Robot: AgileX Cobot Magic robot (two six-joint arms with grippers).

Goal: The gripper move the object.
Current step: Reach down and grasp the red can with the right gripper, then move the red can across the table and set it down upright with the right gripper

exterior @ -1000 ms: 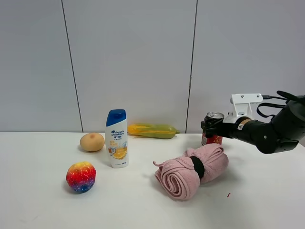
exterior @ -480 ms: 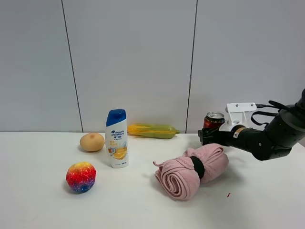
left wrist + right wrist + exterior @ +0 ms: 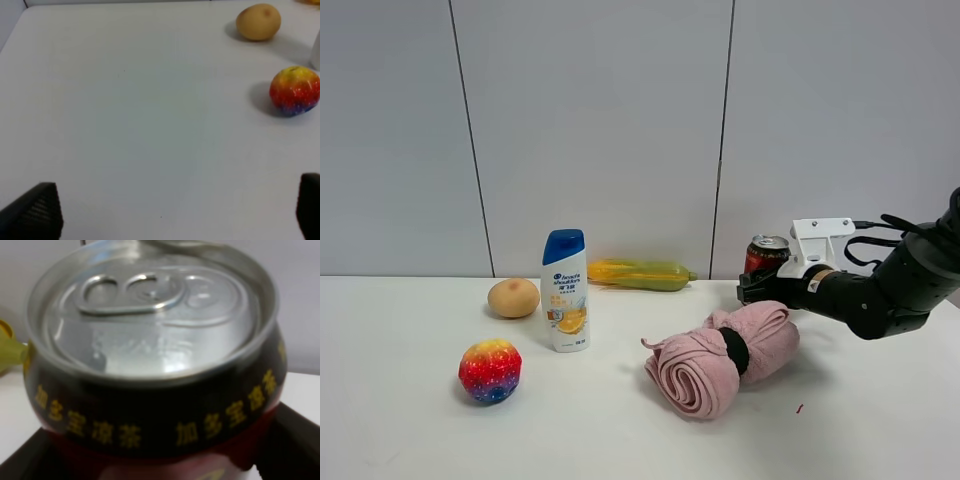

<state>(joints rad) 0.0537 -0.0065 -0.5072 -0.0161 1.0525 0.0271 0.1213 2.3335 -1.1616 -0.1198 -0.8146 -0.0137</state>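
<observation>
Right gripper (image 3: pixel 763 287) pinches the red can (image 3: pixel 767 254), yellow Chinese letters, frame's right. Bare table (image 3: pixel 620 430) lower middle. Left gripper (image 3: pixel 172 210) spread.

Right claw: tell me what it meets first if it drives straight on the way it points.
The red can sits gripped in the right claw, so that comes first. Past it, the line seems to run toward the corn, though depth is unclear.

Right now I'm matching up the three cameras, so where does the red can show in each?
Exterior high: red can at the right, behind the pink towel, in the right gripper.
Left wrist: not in it.
Right wrist: the can fills the picture.
Shared landmark: the corn, a yellow sliver beside the can in the right wrist view.
</observation>
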